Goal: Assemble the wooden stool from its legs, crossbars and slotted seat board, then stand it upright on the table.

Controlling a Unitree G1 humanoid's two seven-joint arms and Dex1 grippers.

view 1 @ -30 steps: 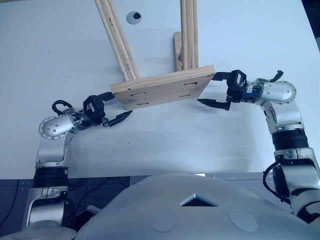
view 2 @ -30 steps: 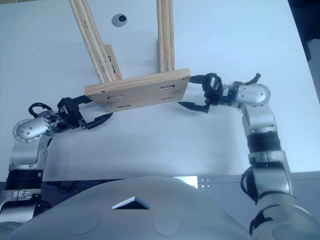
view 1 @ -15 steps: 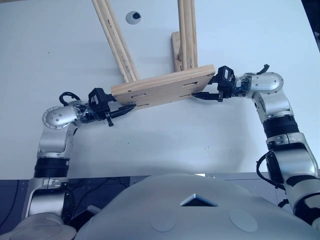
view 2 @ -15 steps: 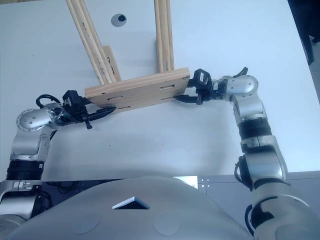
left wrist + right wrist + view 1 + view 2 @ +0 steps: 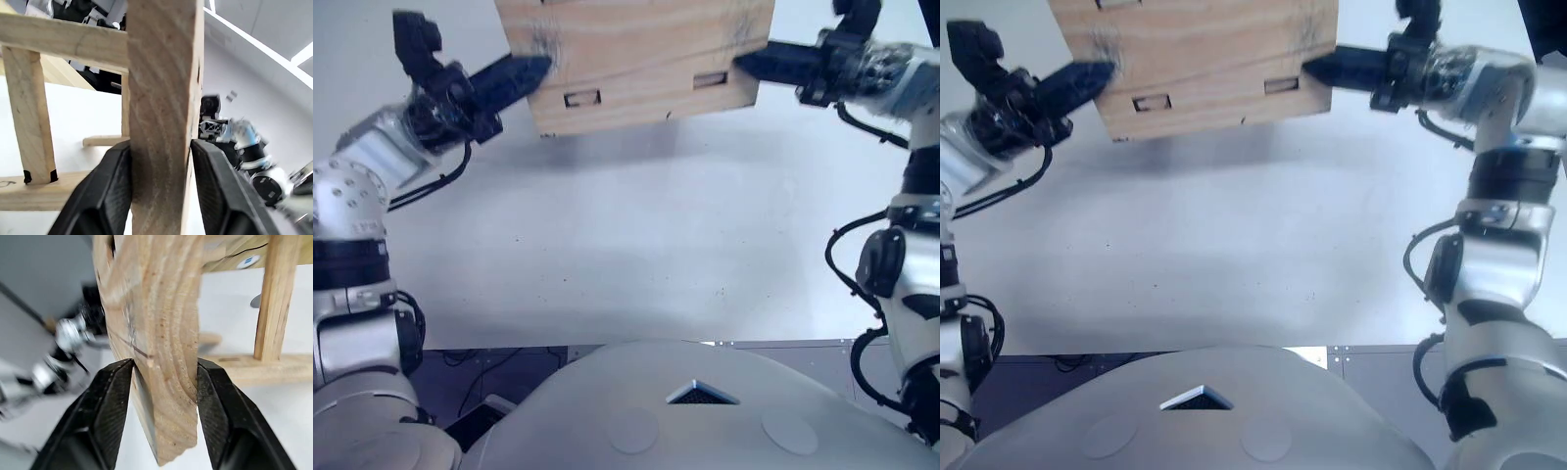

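Above the white table (image 5: 626, 245), the pale slotted wooden seat board (image 5: 636, 59) is held up between the two arms with its broad face turned toward the head camera. The left gripper (image 5: 524, 70) pinches one short edge and the right gripper (image 5: 754, 64) the opposite one. In the wrist views each pair of black fingers (image 5: 110, 181) (image 5: 110, 401) is clamped across the board's thickness, one pad on each face. Behind the board, a light wooden leg (image 5: 58, 39) runs away from it, joined to its neighbour by a short crossbar (image 5: 24, 112). Whether the leg ends rest on the table cannot be told.

The main danger is likely the narrow hold. Both grips sit only on the board's rim, while the weight of the legs hangs behind it. If one arm leads the other, the board could twist between the pads and slip out. A loose joint might also let a leg work out of its slot, and a leg end dragging on the tabletop could lever the stool sideways.

A wide stretch of tabletop lies between the board's shadow and the table's near edge (image 5: 636, 343), so there is room to set the stool down toward the robot. The board's upper part runs out of the eye views, so room on that side cannot be judged.
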